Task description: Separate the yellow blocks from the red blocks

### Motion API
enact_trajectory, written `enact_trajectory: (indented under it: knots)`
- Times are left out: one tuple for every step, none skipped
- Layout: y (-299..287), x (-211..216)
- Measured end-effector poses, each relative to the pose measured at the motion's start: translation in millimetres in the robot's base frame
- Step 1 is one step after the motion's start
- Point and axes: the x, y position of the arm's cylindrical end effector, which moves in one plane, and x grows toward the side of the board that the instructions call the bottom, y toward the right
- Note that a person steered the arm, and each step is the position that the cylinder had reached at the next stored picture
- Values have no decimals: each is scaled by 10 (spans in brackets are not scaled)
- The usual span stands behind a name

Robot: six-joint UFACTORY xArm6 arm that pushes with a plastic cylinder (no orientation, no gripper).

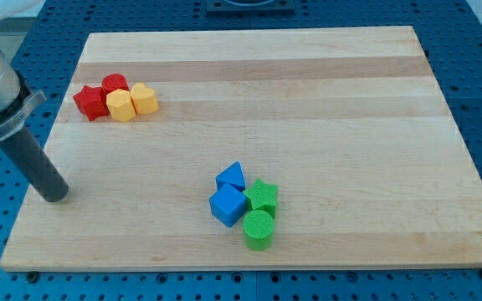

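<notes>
- Our tip [54, 197] rested on the counter [308, 100] at the view's left, grasping nothing, well below the cluster.
- Red star [90, 102], red block [115, 84], and two yellow blocks [121, 106] [144, 98] touched.

Eight blocks lie on the bench [308, 100]. Two are red, a red star [89, 102] and a second red block [115, 84] of unclear shape, and two are yellow, one yellow block [120, 106] and another yellow block [144, 98]. Two are blue, a blue triangular block [232, 176] and a blue cube [228, 205], and two are green, a green star [262, 196] and a green cylinder [258, 228].
</notes>
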Motion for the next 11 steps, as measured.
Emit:
enact_trajectory:
  knots:
    - [0, -570]
    - [0, -571]
    - [104, -956]
    - [104, -956]
    - [253, -1252]
    - [264, -1252]
    - [386, -1352]
    - [610, -1537]
    - [919, -1571]
    - [1257, -1673]
    - [1569, -1794]
